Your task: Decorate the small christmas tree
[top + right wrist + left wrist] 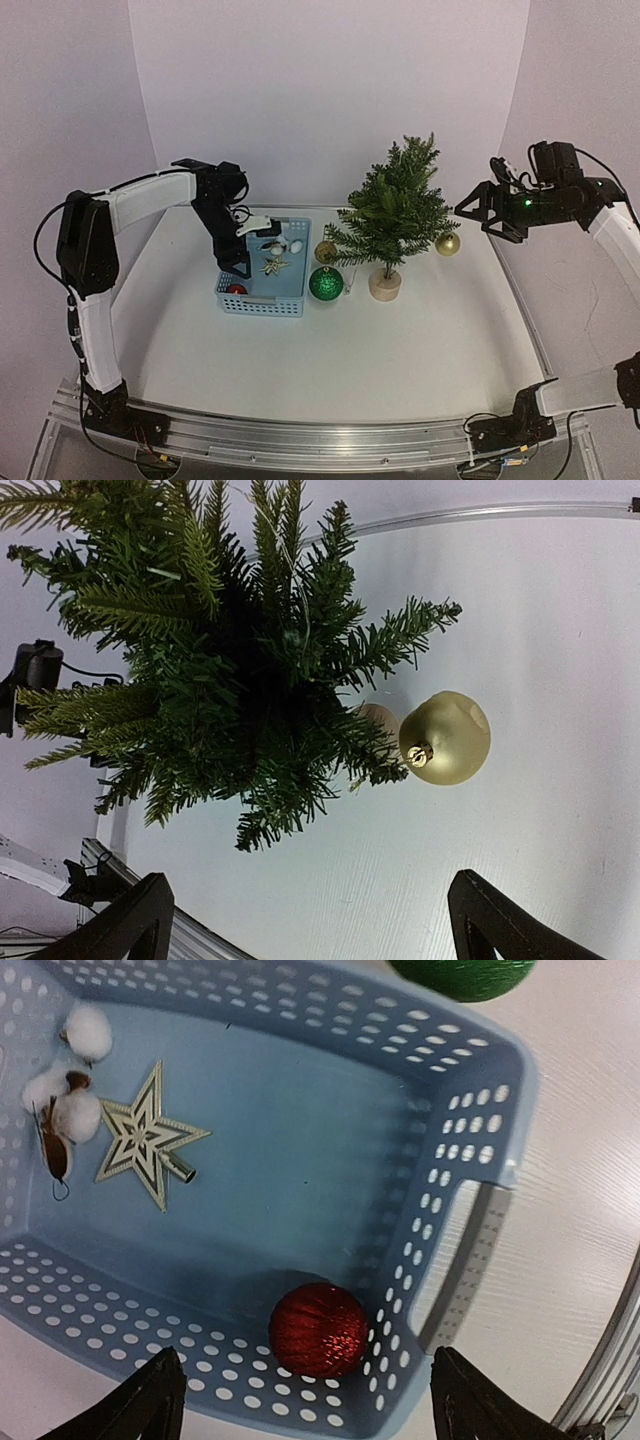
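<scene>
The miniature dark-green fir christmas tree point(230, 660) stands just ahead of the right gripper point(320, 925), jaws wide and empty. It is probably light, tippy and springy, so hold the thin trunk point(386, 268). The left gripper point(310, 1410) gapes empty above the blue plastic basket point(470, 1110).

The small christmas tree point(392, 215) stands upright on the desk point(300, 350), toward the far middle, on a round pale wooden base under a thin trunk. Its dark green needle branches spread widest low down and narrow to a pointed top that leans very slightly. In the right wrist view the branches fan out and hide most of the base. A gold ball point(448, 243) sits at the tip of a low branch on the right arm's side; whether it hangs there cannot be told.
</scene>
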`<control>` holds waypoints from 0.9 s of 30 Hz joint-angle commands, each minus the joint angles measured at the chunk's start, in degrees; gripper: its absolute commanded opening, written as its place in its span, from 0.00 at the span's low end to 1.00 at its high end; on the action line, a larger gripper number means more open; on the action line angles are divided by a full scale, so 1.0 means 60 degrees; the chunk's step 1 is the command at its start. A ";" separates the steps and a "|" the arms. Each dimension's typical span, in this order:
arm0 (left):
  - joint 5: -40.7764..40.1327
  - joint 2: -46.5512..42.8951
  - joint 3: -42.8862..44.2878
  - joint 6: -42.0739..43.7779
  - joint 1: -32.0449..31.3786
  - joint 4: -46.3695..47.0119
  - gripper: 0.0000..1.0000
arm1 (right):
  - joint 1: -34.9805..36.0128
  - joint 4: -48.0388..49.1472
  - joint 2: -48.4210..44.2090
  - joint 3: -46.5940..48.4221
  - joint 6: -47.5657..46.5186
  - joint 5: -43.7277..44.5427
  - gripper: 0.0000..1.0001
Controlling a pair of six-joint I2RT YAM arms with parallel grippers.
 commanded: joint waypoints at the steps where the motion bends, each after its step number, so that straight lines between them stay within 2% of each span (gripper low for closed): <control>1: -0.1033 0.0642 0.0759 -0.0726 -0.0016 -0.0470 0.83 | -0.0028 -0.0030 -0.0406 0.0097 -0.0152 -0.0177 0.95; 15: -0.2147 0.1759 0.0854 -0.1726 -0.0699 -0.1221 0.86 | -0.0031 0.0043 -0.0753 -0.0229 -0.0049 -0.0256 0.95; 23: -0.2750 0.2987 0.2564 -0.2874 -0.0723 -0.2397 0.79 | -0.0032 0.0123 -0.0820 -0.0390 0.0038 -0.0368 0.95; 27: -0.2771 0.3049 0.2630 -0.2917 -0.0922 -0.2689 0.80 | -0.0029 0.0199 -0.0881 -0.0491 0.0072 -0.0387 0.94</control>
